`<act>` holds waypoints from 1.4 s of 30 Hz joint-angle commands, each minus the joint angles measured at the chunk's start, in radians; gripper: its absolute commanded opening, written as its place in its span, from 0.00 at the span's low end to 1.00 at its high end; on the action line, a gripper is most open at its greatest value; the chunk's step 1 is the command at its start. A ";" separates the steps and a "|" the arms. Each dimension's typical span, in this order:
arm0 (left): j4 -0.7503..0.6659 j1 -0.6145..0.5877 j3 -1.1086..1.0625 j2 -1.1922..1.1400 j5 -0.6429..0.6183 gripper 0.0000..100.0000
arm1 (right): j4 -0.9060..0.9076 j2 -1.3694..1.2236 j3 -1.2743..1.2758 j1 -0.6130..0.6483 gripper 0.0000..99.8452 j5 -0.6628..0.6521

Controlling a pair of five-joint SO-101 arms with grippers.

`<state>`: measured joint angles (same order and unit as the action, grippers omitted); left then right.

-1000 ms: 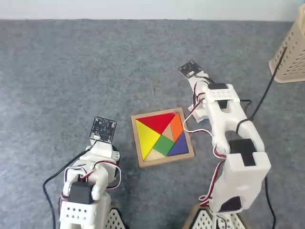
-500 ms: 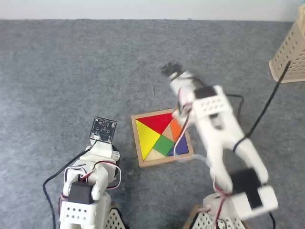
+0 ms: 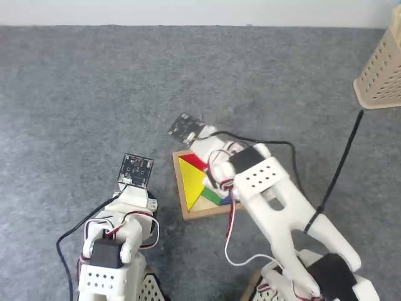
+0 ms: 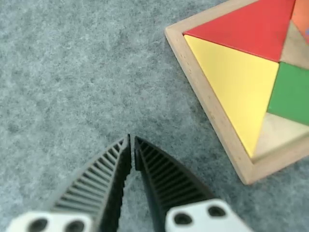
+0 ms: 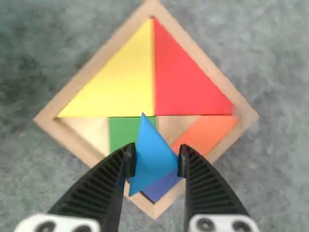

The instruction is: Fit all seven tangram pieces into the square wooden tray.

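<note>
The square wooden tray [image 5: 94, 63] lies on grey carpet with yellow [image 5: 120, 82], red [image 5: 183, 82], green [image 5: 120, 133], orange [image 5: 207, 133] and purple [image 5: 161, 188] pieces in it. Bare wood shows at two small spots beside the green piece. My right gripper [image 5: 155, 147] hangs over the tray's green and purple corner, shut on a blue triangle [image 5: 150, 162] held on edge. In the high view the right arm [image 3: 250, 172] covers much of the tray [image 3: 178, 185]. My left gripper [image 4: 130, 141] is shut and holds nothing, low over the carpet beside the tray's rim [image 4: 207, 104].
A beige perforated basket [image 3: 382, 69] stands at the far right edge. A black cable [image 3: 341, 166] runs up from the right arm towards it. The left arm [image 3: 128, 207] sits left of the tray. Open carpet stretches across the back and left.
The right arm has swung left, from beside the tray's right edge to over the tray. The left arm has not moved.
</note>
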<state>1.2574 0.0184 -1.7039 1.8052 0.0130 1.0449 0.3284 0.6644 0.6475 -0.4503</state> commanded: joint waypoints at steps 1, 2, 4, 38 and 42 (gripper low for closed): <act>0.006 -0.002 0.019 0.021 -0.006 0.01 | -0.016 0.058 -0.009 0.045 0.08 -0.018; 0.006 -0.002 0.019 0.021 -0.006 0.01 | -0.016 0.058 -0.008 0.050 0.08 -0.018; 0.006 -0.002 0.019 0.021 -0.006 0.01 | -0.016 0.058 -0.008 0.056 0.08 -0.018; 0.006 -0.002 0.019 0.021 -0.006 0.01 | 0.019 -0.206 -0.163 -0.004 0.08 -0.087; 0.006 -0.002 0.019 0.021 -0.006 0.01 | 0.019 -0.263 -0.175 -0.004 0.08 -0.198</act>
<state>1.2574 0.0169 -1.7039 1.8052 0.0115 1.0541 0.0706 0.5478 0.6552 -0.5746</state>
